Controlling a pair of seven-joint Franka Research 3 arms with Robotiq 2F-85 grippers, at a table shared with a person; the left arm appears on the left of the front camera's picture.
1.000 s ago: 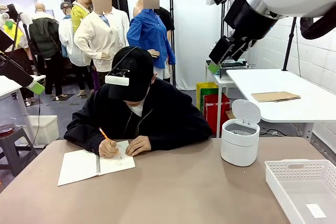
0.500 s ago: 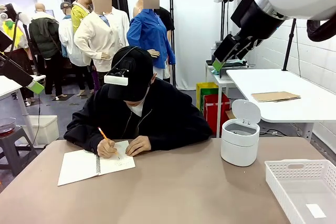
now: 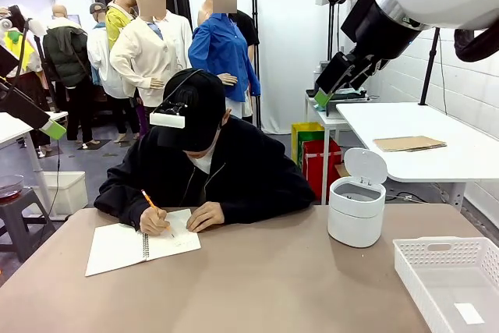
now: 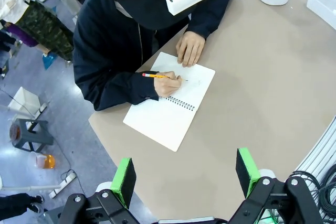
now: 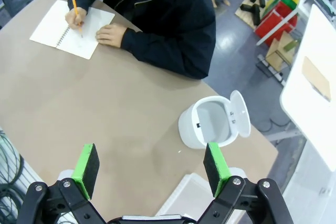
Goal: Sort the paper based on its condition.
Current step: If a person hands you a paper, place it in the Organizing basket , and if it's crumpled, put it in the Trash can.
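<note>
My left pincer (image 4: 186,177) and right pincer (image 5: 152,169) hang high, pads wide apart, empty. The paper (image 3: 113,249) sits bound in the spiral notebook (image 3: 145,245) at ten o'clock on the table (image 3: 273,286), under the person's writing hand (image 3: 154,222). I judge it best to wait clear until a sheet is free.

White brick wall (image 3: 472,76), grey floor (image 3: 97,168), white side table (image 3: 405,118), red and yellow crates (image 3: 313,160), dark stool (image 3: 19,208)
</note>
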